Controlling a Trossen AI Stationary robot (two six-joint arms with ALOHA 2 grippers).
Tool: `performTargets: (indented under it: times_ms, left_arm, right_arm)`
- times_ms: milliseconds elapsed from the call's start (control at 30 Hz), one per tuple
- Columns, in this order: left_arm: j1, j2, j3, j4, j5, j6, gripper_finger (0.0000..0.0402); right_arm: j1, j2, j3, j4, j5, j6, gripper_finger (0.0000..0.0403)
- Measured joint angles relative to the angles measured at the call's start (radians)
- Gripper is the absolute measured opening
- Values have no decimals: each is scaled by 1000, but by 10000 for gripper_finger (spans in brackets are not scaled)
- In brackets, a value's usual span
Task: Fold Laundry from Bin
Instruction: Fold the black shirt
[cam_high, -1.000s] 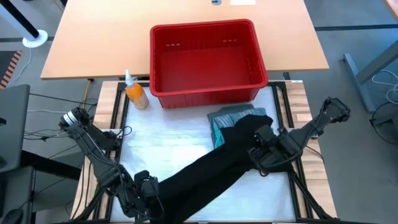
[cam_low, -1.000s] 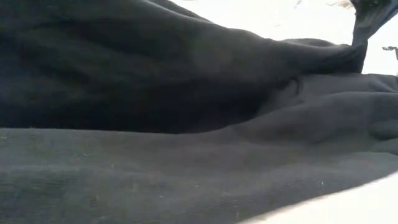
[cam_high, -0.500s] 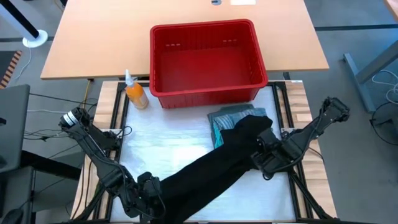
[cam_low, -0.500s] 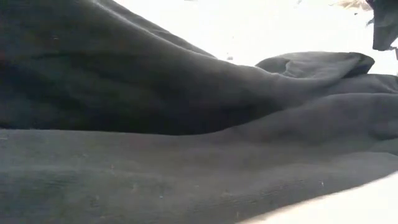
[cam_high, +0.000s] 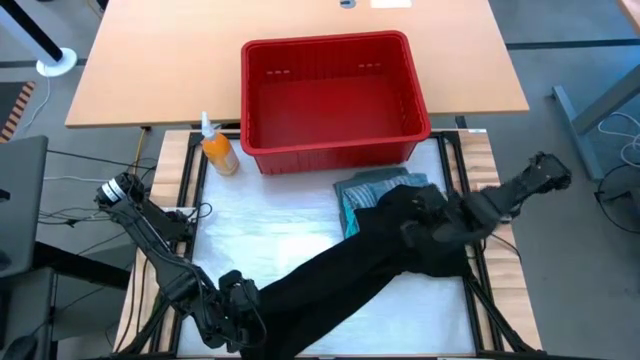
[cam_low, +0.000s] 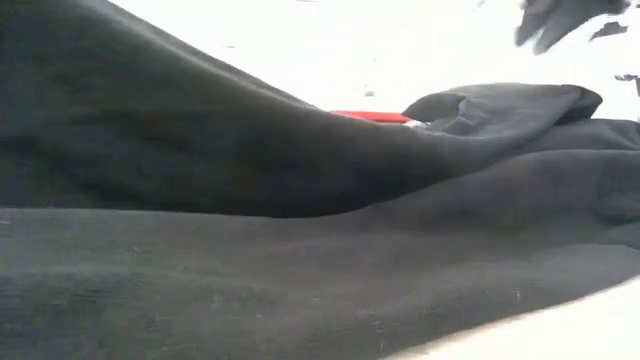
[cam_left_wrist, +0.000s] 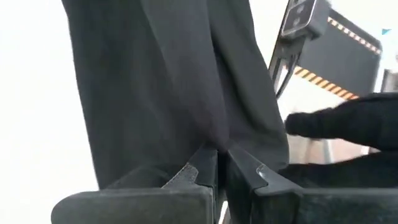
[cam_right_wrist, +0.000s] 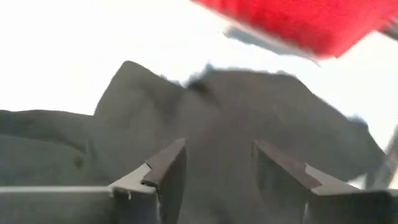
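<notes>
The left arm reaches in from the table's left edge and bends toward the near edge, where the left gripper (cam_high: 243, 305) sits low with its fingers (cam_left_wrist: 198, 175) pressed together, pinching a fold of the black garment (cam_high: 340, 275). The right arm comes in from the right side, stretched across toward the middle. The right gripper (cam_right_wrist: 212, 163) hovers just above the garment's far end with its fingers (cam_right_wrist: 168, 167) spread apart and nothing between them.
</notes>
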Motion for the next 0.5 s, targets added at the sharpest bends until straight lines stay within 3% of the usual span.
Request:
performTargets:
  times_ms: [200, 500]
  left_arm:
    - [-23, 60, -108, 330, 87, -79, 0]
    - [-25, 150, -110, 406, 94, -151, 9]
  right_arm:
    - [-167, 2, 0, 156, -105, -307, 213]
    - [-289, 48, -5, 130, -209, -474, 213]
